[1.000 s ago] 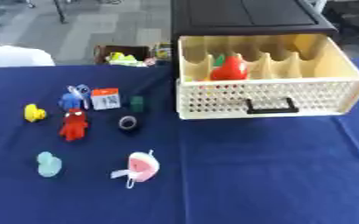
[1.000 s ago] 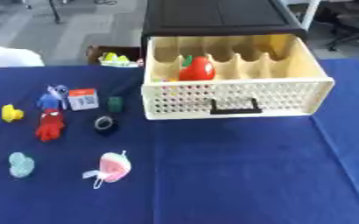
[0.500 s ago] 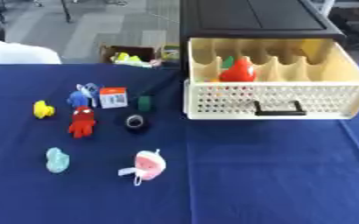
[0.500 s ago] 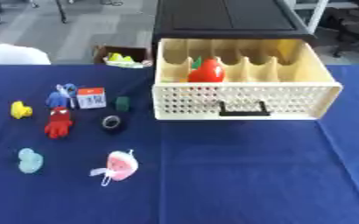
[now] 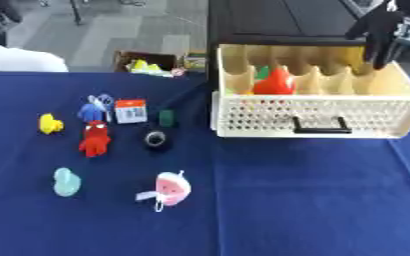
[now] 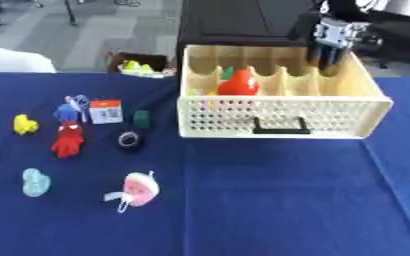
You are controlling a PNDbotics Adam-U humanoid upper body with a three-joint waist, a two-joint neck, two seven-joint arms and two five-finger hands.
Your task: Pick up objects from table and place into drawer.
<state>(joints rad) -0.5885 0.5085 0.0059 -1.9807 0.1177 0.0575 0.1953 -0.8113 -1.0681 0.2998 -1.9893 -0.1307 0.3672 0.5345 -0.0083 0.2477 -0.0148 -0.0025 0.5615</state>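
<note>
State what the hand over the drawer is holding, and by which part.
Nothing. The right hand hangs over the back right of the drawer, fingers pointing down; nothing shows in it.

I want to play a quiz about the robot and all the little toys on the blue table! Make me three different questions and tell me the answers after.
1. True or false: the red round toy is already inside the cream drawer.
2. Which toy lies nearest the front edge of the table?
A. the yellow toy
B. the pink and white toy
C. the red figure
3. Fill in: the robot's right hand hangs above the drawer's far ____ corner.

Key: 1 true; 2 B; 3 right.
</note>
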